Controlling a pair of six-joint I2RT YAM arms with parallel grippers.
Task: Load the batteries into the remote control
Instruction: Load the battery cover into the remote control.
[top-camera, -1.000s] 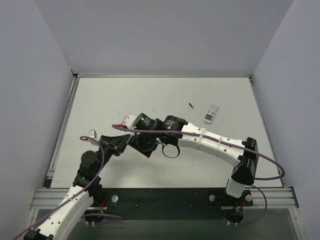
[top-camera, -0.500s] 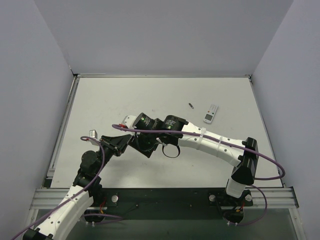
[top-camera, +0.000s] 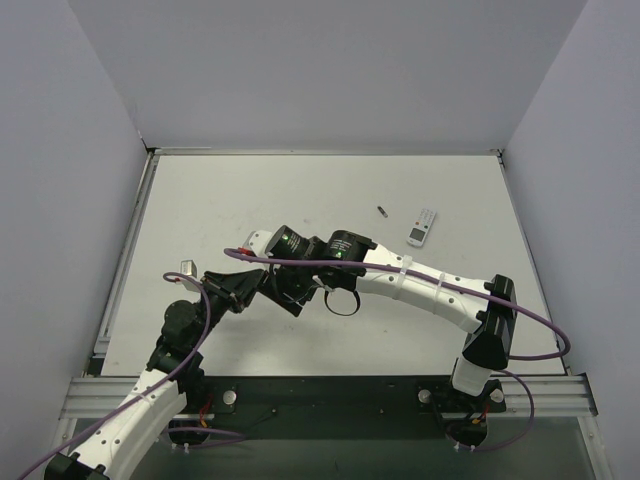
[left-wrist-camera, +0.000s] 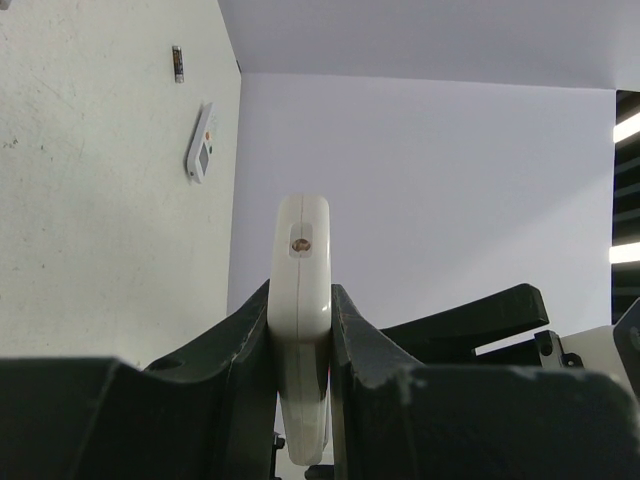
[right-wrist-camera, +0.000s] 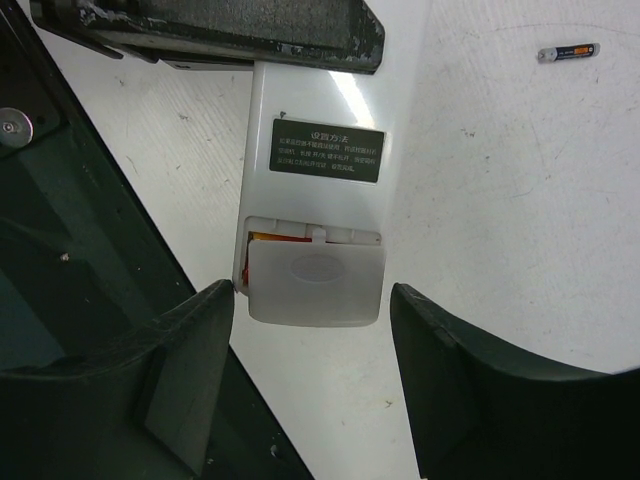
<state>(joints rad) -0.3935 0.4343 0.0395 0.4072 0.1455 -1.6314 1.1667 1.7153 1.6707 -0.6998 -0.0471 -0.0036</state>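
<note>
Clamping the remote control (left-wrist-camera: 303, 250) by its two broad faces, the left pincer (left-wrist-camera: 302, 310) holds it edge-on and clear of the counter (top-camera: 250, 190). In the left wrist view only the white side shows, with a small round port near its top end. The dark fingers press on either face.

The right wrist view looks at the remote's plain white back, which carries a dark label (right-wrist-camera: 327, 150) with pale print. Below the label, the pale battery cover (right-wrist-camera: 315, 283) sits over the compartment but is not fully seated. A thin strip of a red battery (right-wrist-camera: 268, 237) shows in the gap along its upper edge.

The right pincer (right-wrist-camera: 312, 300) stands apart, its jaws on either side of the cover. A sliver of white shows between the cover and one finger. Whether the other finger touches the cover I cannot tell.

Well away on the counter, toward the far right, lies a white-faced remote (top-camera: 422, 227). A small dark battery (top-camera: 383, 211) lies just to its left.
</note>
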